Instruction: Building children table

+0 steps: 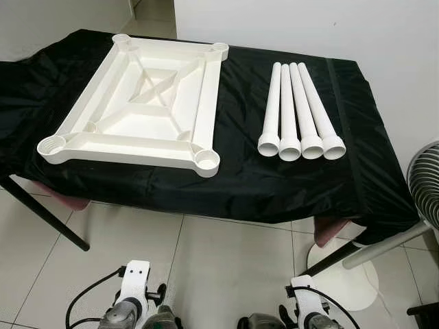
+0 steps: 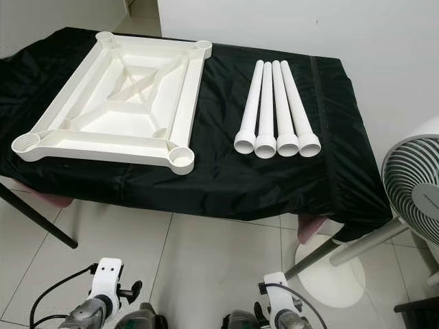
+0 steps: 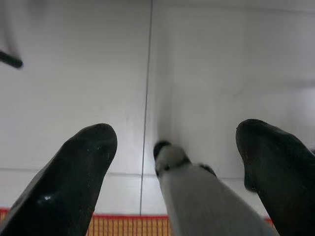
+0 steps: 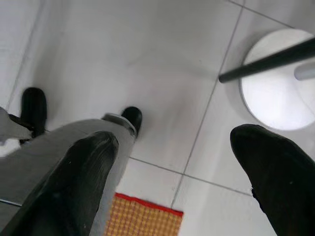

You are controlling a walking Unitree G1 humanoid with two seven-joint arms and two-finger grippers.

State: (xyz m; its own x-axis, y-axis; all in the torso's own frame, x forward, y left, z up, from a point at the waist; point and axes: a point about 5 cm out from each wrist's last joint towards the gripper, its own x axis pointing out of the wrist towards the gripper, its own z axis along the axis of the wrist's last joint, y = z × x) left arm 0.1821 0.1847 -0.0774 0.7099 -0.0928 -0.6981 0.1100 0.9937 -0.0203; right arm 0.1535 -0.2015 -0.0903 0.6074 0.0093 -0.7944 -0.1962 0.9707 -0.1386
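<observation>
One white tabletop (image 1: pixel 137 103) upside down on the black cloth (image 1: pixel 240 171), four white legs (image 1: pixel 300 113) side by side to its right, left gripper (image 3: pixel 174 147) and right gripper (image 4: pixel 172 152) both wide apart, low over the floor (image 1: pixel 226 267).

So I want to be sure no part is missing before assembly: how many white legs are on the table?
4. The legs lie side by side on the black cloth, right of the upturned tabletop: first, second, third, fourth. None looks hidden.
</observation>
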